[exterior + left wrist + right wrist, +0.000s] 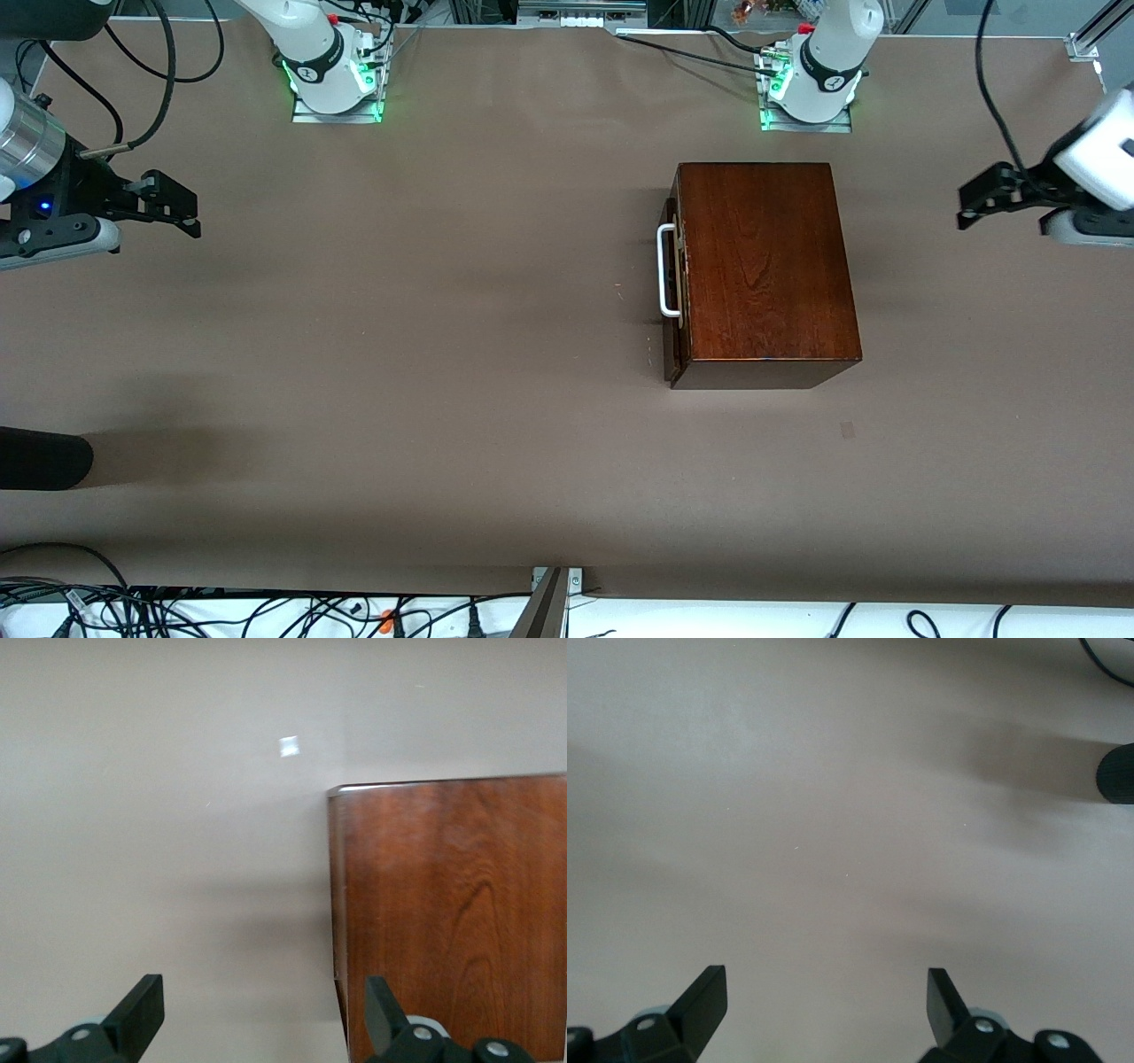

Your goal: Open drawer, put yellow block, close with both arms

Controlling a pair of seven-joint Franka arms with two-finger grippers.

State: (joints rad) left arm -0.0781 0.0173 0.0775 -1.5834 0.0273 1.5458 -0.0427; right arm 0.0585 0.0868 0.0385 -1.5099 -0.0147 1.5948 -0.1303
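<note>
With the right hand (182, 213) at nine o'clock spread wide and empty, the shut drawer (671, 275) near three, no yellow block visible, and the left hand (979, 202) likewise spread empty, tugging its handle (666, 270) might drag the box (764, 261) across the worktop (399, 354).

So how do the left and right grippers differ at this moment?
The left gripper hangs over the table's left-arm end, beside the wooden box; the right gripper hangs over bare table at the other end. The left wrist view shows the box, the right mostly tabletop. Both are open and hold nothing.
</note>
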